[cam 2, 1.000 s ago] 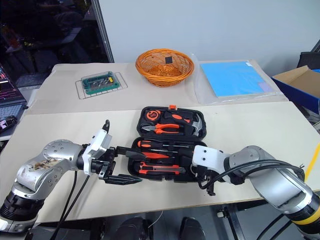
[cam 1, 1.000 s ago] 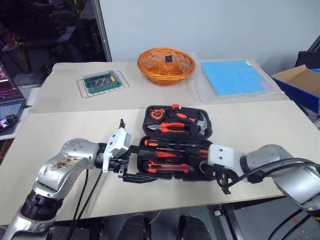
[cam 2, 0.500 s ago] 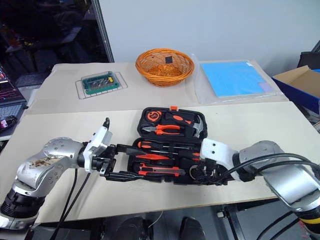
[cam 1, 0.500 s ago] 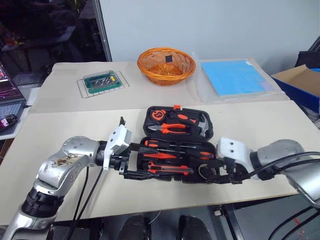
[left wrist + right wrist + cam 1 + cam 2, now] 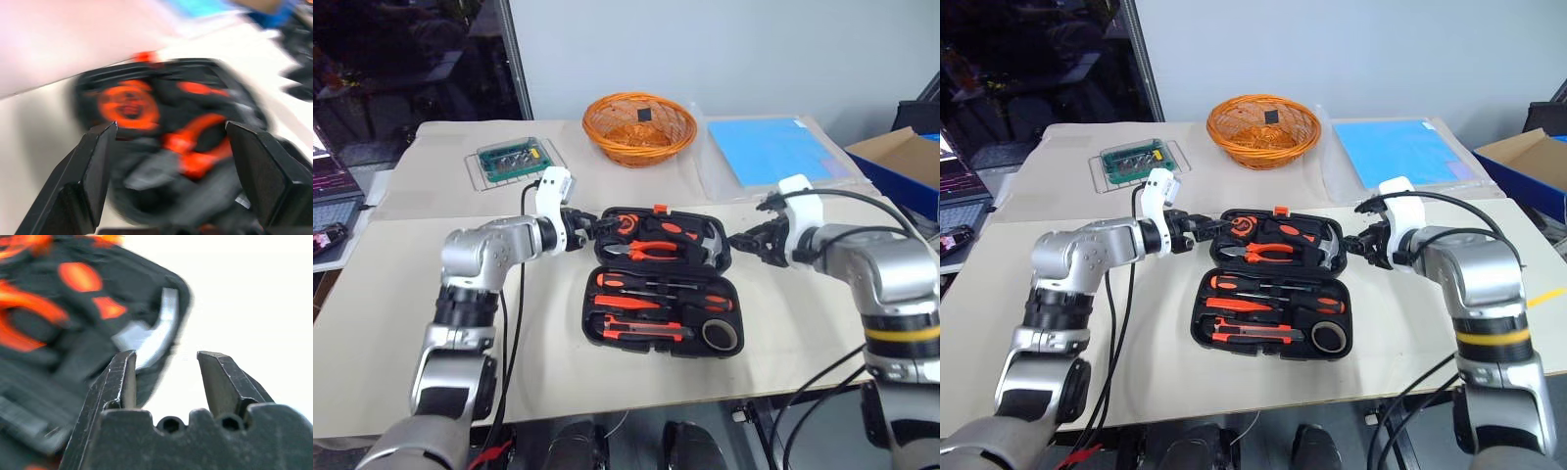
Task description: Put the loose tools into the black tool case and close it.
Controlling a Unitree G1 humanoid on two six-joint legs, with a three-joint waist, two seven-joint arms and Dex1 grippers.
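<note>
The black tool case (image 5: 590, 315) lies open on the table with its orange latch (image 5: 657, 209) at the far edge. The near half holds the loose tools: screwdrivers (image 5: 628, 303), a utility knife (image 5: 643, 332) and a grey tape roll (image 5: 720, 335). In the far half are orange pliers (image 5: 651, 249), a hammer and an orange tape measure. My left gripper (image 5: 591, 226) hovers open at the far half's left edge, fingers (image 5: 93, 171) spread wide. My right gripper (image 5: 742, 240) is open by its right edge, and its fingers (image 5: 120, 382) have nothing between them.
An orange wicker basket (image 5: 638, 125) stands behind the case. A green bit box (image 5: 516, 160) sits at the back left and a blue sheet (image 5: 771, 149) in clear wrap at the back right. A cardboard box (image 5: 903, 157) stands off the table's right edge.
Both arms swung from the case's near edge up to the two sides of the far half. The right gripper went from shut to open. The tape roll now shows in the near half.
</note>
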